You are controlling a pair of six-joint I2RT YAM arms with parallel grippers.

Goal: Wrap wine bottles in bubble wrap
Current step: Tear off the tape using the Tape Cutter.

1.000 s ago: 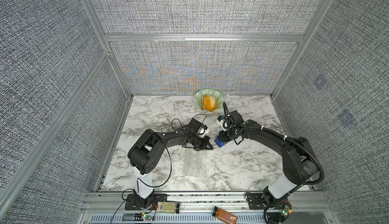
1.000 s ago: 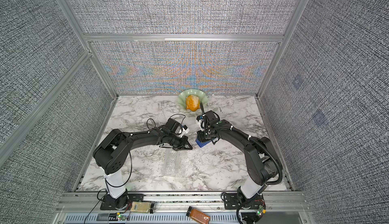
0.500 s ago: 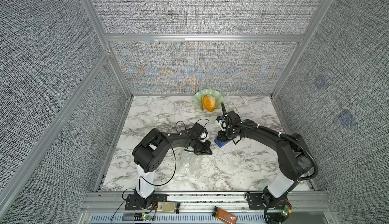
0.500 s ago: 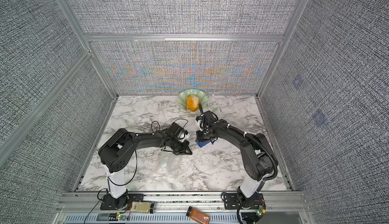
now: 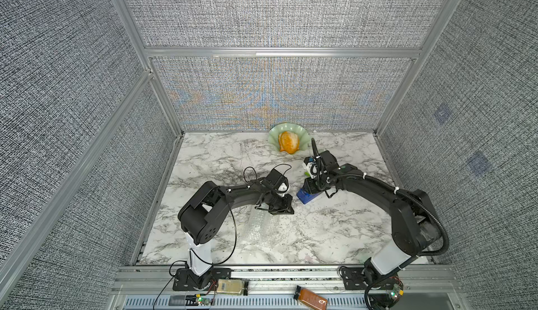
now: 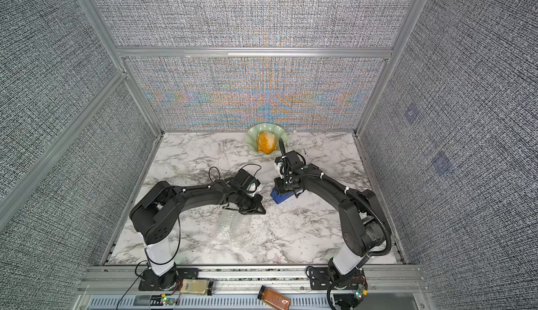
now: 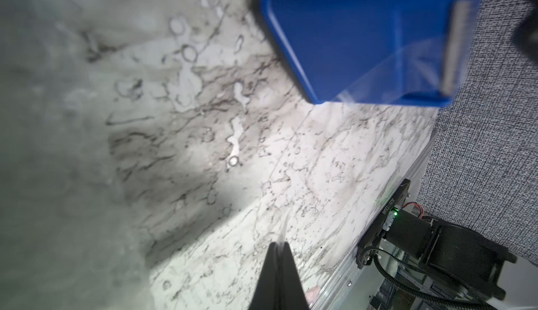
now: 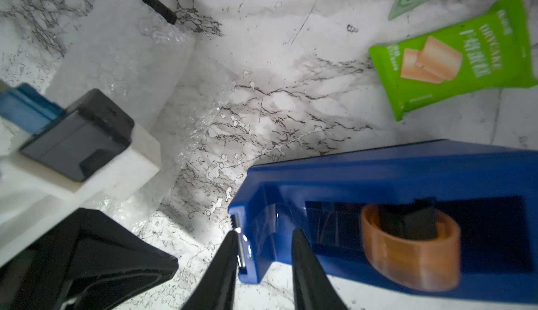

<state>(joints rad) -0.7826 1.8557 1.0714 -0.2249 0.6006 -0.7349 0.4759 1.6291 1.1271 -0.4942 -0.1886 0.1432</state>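
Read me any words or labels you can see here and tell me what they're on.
"DRYCAKE", as best it reads, on the green packet; its other lines are blurred.
White print on the black base plate: too small to read.
Label on the brown bottle: too small to read.

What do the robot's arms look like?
Chunky black left arm and right arm, white near the base. Black cables loop off the left; a ribbed hose follows the right. Pointed black fingers tip the left end effector and right end effector.
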